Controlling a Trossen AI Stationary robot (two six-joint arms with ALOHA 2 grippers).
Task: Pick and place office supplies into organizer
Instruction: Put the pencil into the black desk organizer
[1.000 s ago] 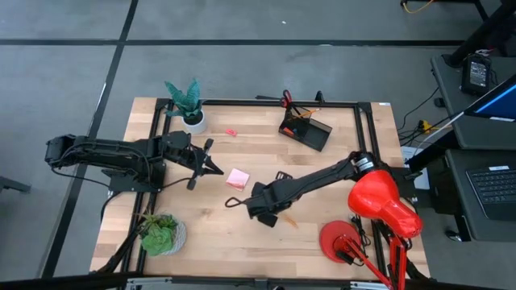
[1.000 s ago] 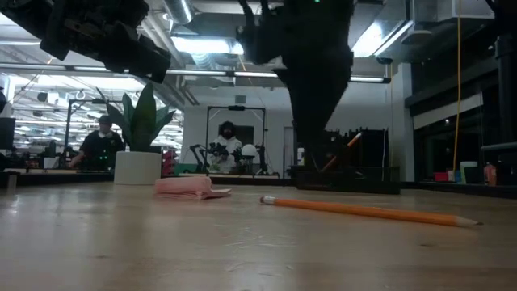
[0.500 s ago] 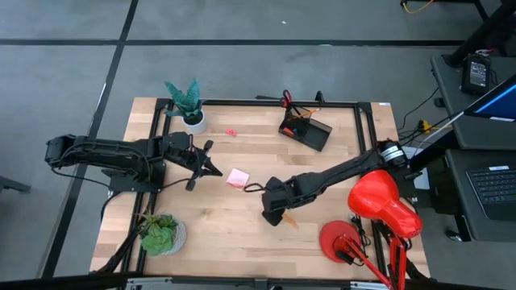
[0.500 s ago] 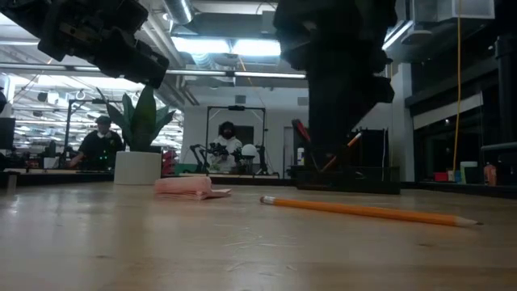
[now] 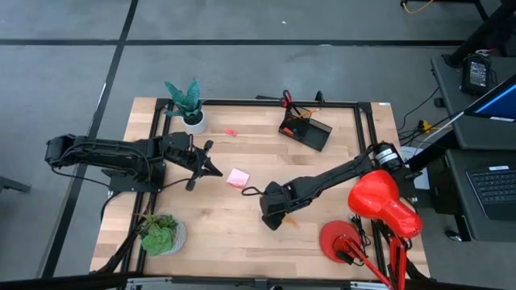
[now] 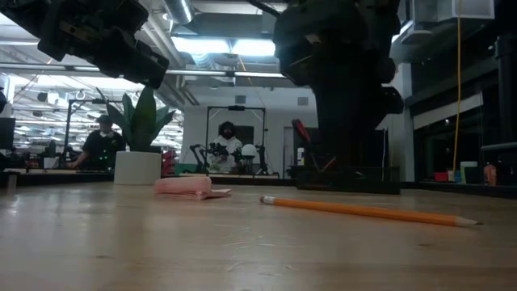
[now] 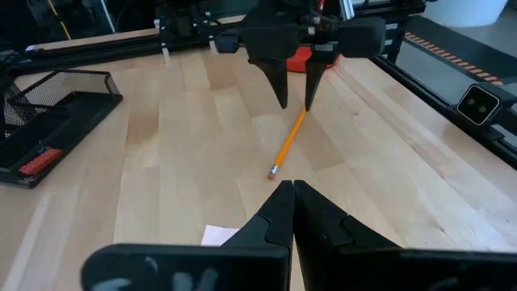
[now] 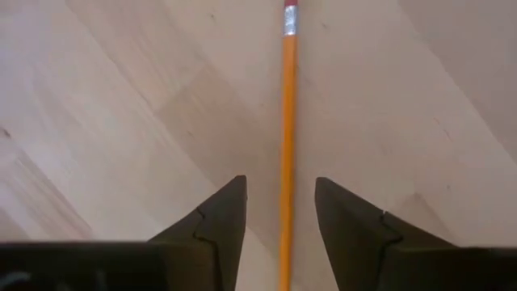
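An orange pencil (image 5: 289, 219) lies flat on the wood, also seen in the low view (image 6: 367, 212) and the left wrist view (image 7: 287, 145). My right gripper (image 8: 280, 190) is open and points down over it, one finger on each side of the shaft (image 8: 287, 121), touching nothing. The left wrist view shows this gripper (image 7: 295, 101) above the pencil. A pink sticky-note pad (image 5: 237, 178) lies flat left of it. The black mesh organizer (image 5: 305, 129) sits by the far edge with red-handled scissors (image 5: 286, 98) standing in it. My left gripper (image 5: 205, 159) is shut and hovers left of the pad.
A tiny red eraser (image 5: 231, 132) lies near the white-potted plant (image 5: 187, 103). A second plant (image 5: 161, 234) stands at the near left. The red desk lamp (image 5: 379, 201) and its base (image 5: 343, 242) crowd the near right, close to my right arm. People show in the room behind (image 6: 228, 145).
My right gripper has moved a little toward the table's right edge, from near the pad to over the pencil, and its wrist has turned. The pencil, the pad and my left arm have stayed where they were.
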